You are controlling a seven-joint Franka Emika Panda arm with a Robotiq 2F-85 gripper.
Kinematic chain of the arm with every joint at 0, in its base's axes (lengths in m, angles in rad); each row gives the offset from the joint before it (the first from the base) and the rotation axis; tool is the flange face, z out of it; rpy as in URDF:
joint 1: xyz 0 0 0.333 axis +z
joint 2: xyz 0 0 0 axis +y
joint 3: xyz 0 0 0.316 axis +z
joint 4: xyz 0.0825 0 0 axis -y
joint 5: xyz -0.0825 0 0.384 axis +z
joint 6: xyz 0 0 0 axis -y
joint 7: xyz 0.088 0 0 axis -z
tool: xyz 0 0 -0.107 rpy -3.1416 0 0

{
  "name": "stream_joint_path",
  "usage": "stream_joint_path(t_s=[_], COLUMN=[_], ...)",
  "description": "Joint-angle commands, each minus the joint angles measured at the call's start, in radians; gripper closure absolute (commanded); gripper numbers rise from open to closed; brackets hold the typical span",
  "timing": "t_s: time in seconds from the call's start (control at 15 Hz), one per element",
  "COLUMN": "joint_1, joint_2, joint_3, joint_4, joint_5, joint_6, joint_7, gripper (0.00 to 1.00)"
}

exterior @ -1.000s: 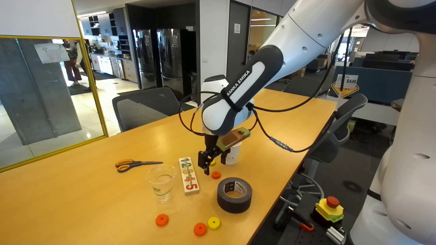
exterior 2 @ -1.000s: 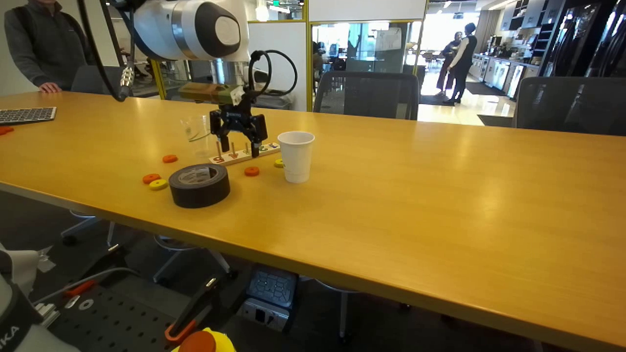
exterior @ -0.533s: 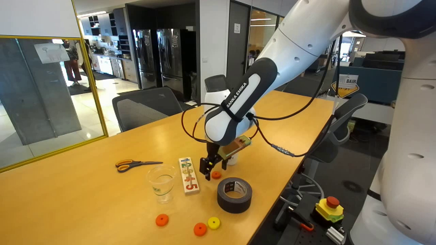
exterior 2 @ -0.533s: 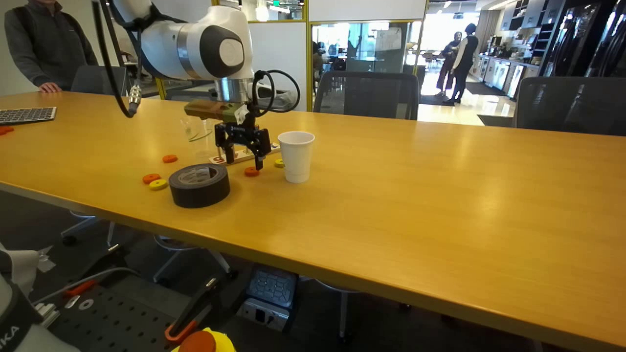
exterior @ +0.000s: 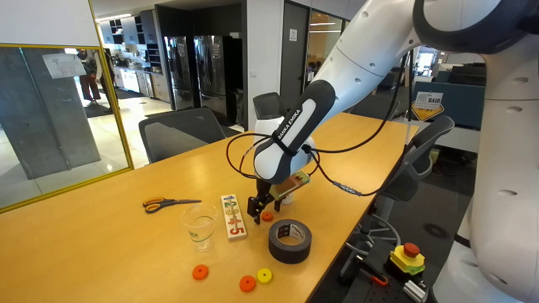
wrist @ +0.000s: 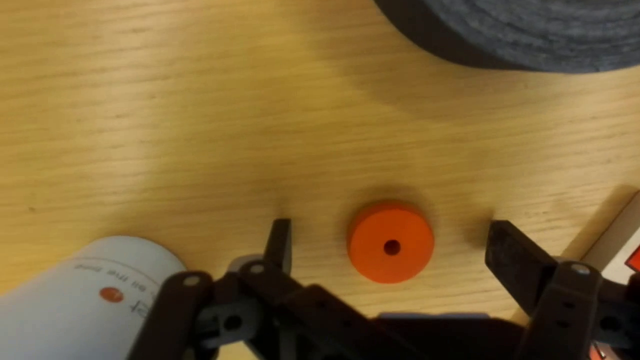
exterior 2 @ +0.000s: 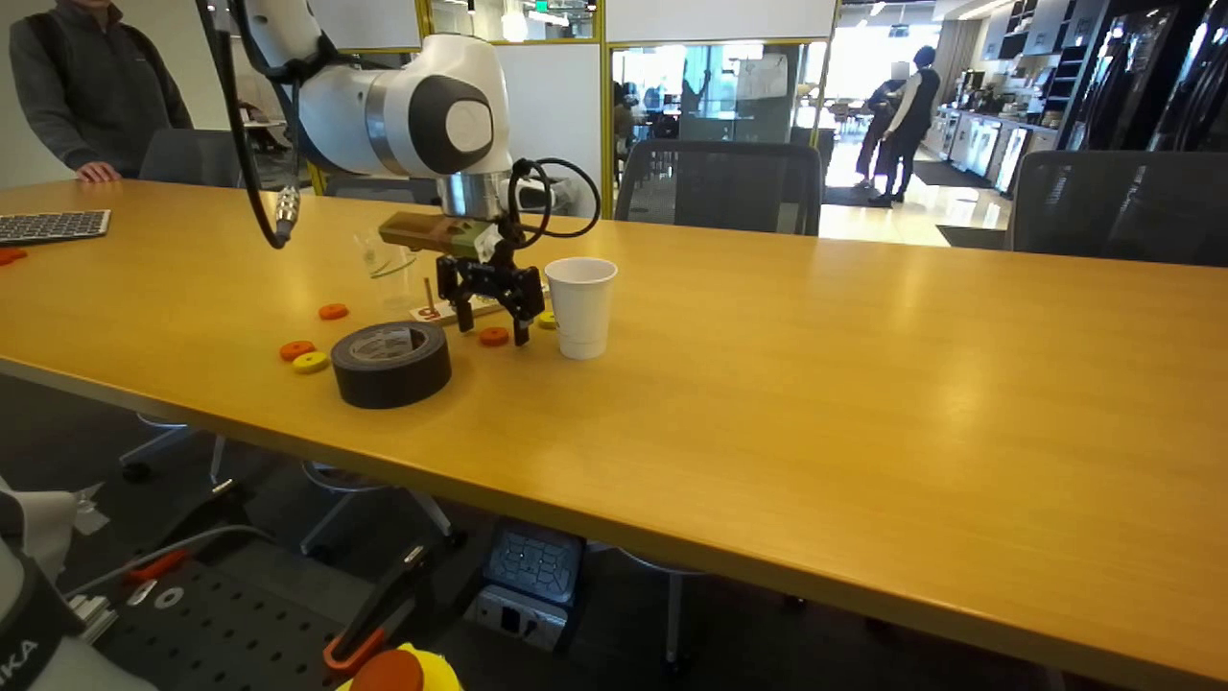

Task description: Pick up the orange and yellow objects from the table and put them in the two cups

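Near one tape roll (exterior 2: 393, 378) sit three orange discs (exterior: 247, 283), two yellow discs (exterior: 264, 275) and two cups (exterior 2: 582, 312); the spread claw (exterior 2: 494, 333) straddles one orange disc (wrist: 372, 245).

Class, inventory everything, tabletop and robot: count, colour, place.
Opaque cup: one, white, on wooden table
Plastic cup: one, clear, same table
Rectangular numbered board: one, white, between cups
Scissors: one, dark and orange, near plastic cup
Tape roll: one, black, near table edge
Yellow discs: two, yellow, by tape, by opaque cup
Orange discs: three, orange, by opaque cup, plastic cup, yellow disc
Keyboard: one, dark, picture edge
Orange pieces: uncertain, orange, by keyboard
Robot arm: one, white, overhead
Fingered tool: one, black, open astride orange disc
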Motion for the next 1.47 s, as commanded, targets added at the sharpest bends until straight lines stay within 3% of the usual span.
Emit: stream_joint_path(t_s=[0.0, 0.27, 0.33, 0.47, 0.93, 1.0, 1.4], joint_1=[-0.002, -0.003, -0.004, -0.011, -0.001, 0.002, 0.016], joint_2=[0.016, 0.015, 0.014, 0.010, -0.005, -0.007, -0.030], joint_3=[-0.005, -0.004, -0.002, 0.009, 0.000, 0.001, 0.041], joint_4=[0.023, 0.024, 0.025, 0.028, 0.054, 0.059, 0.143], joint_5=[0.017, 0.023, 0.030, 0.065, 0.064, 0.060, 0.073], joint_6=[0.031, 0.032, 0.027, 0.005, -0.058, -0.070, -0.160], joint_7=[-0.012, -0.011, -0.013, -0.032, -0.007, -0.004, -0.057], gripper=[0.00, 0.04, 0.26, 0.30, 0.82, 0.78, 0.78])
